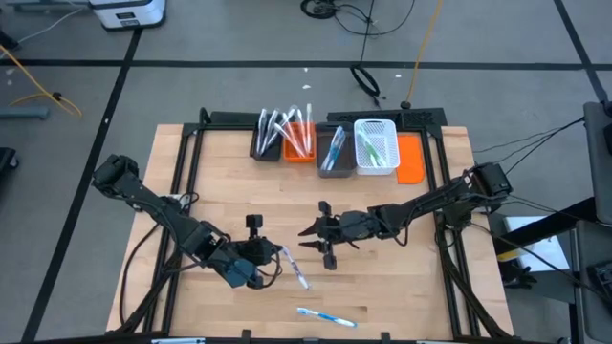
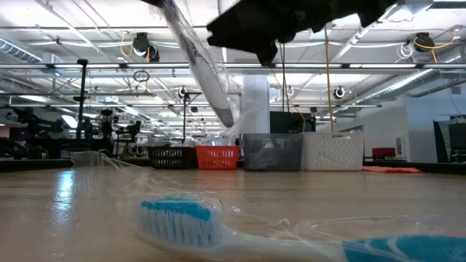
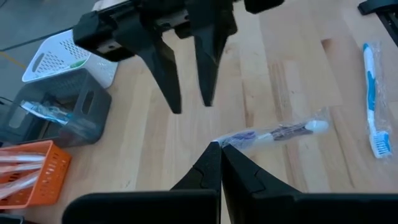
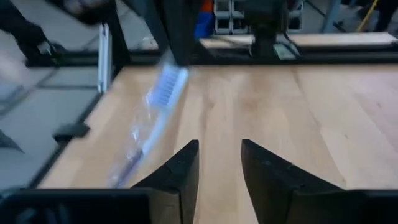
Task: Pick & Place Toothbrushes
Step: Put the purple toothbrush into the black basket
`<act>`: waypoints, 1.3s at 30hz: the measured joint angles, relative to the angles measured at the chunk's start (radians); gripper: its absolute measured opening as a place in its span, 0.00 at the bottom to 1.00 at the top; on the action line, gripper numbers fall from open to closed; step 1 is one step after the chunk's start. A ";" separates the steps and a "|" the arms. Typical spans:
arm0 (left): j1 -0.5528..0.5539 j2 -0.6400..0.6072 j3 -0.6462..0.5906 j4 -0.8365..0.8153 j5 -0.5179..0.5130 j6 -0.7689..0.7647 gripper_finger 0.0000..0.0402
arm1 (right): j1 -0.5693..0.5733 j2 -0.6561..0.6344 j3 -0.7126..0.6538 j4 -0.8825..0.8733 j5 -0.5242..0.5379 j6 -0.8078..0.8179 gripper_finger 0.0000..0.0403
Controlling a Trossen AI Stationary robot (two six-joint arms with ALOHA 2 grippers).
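Blue-bristled toothbrush [image 2: 240, 233], clear wrapper

Left gripper [image 1: 271, 268] clamped, right gripper [image 1: 318, 241] parted.

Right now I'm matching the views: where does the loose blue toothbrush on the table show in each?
High: blue toothbrush, near table edge.
Low: close foreground, bristles up.
Left wrist: at far right, lying flat.
Right wrist: not in it.
Shared landmark: orange bin.
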 joint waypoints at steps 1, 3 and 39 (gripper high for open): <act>0.000 0.000 0.000 0.001 0.000 0.000 0.00 | 0.000 0.000 0.000 0.012 -0.008 0.009 0.28; 0.002 0.000 0.000 0.002 -0.005 0.001 0.00 | -0.002 0.002 0.001 0.037 -0.026 0.022 0.29; 0.054 0.063 -0.002 0.157 -0.155 0.146 0.00 | -0.043 0.069 0.001 0.147 -0.124 0.074 0.35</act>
